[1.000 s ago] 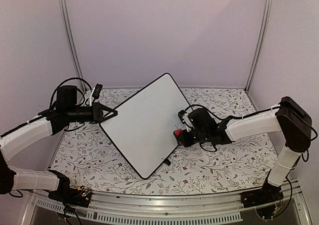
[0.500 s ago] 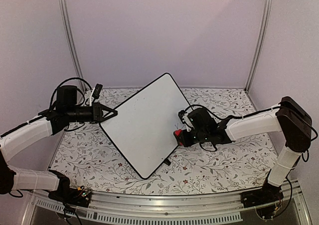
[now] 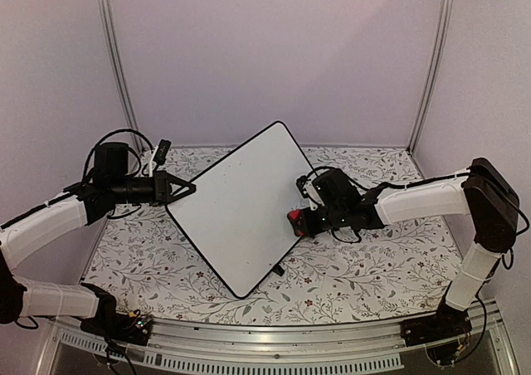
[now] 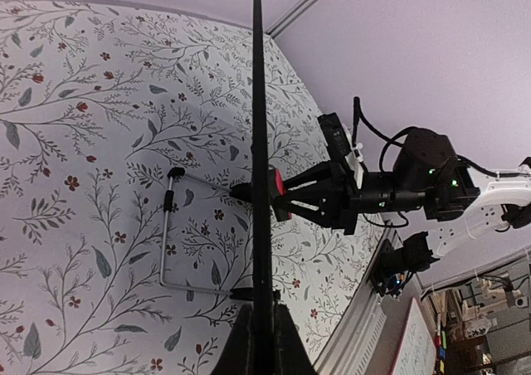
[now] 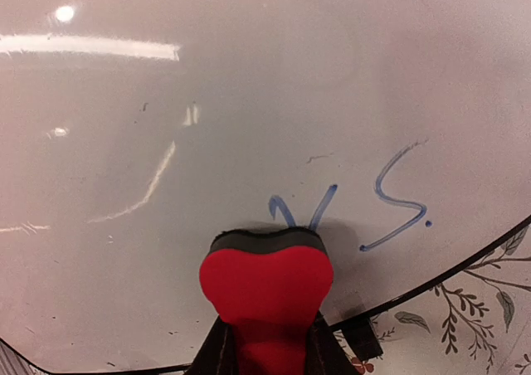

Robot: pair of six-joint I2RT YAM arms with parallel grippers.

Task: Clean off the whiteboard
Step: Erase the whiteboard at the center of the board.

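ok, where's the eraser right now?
Top view: red eraser, clamped by the right gripper, at the right edge of the whiteboard; right wrist view shows it just below the blue marks.

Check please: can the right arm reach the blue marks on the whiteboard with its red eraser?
Probably yes. The red eraser in its jaws sits just beside the blue marks on the whiteboard, with nothing between them.

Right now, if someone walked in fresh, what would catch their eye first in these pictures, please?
The large whiteboard dominates the middle of the floral tablecloth, propped up with its left edge clamped by the left gripper. At its right side, the right gripper holds a red eraser against the glossy surface, right beside blue scribbles near the board's rim.
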